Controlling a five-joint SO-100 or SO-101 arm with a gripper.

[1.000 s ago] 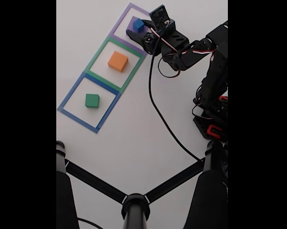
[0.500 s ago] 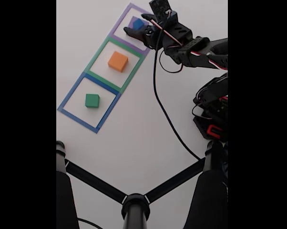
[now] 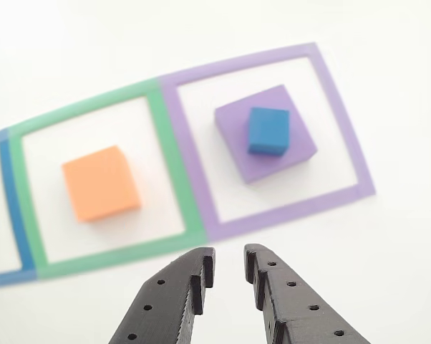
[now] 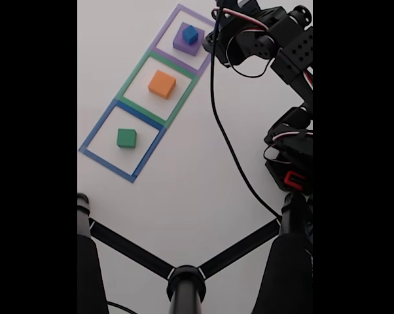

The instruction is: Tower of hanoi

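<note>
Fixed view adds green block [image 4: 126,137]; other view: claw [image 3: 228,266] empty.

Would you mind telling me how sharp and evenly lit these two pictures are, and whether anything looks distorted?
In the other view, the tool and blue cube on the purple block look sharp, the orange block softer, and the tape lines bow. The fixed view is evenly lit on white, with black bars at both sides, faint shadows, and no obvious glare.

Coloured blocks on a white table [image 4: 184,196]

Blue cube [image 3: 268,130] on purple block [image 3: 273,161]; orange block [image 3: 101,183]; green block [image 4: 126,137]; purple, green and blue tape squares; black gripper [image 3: 228,266].
</note>
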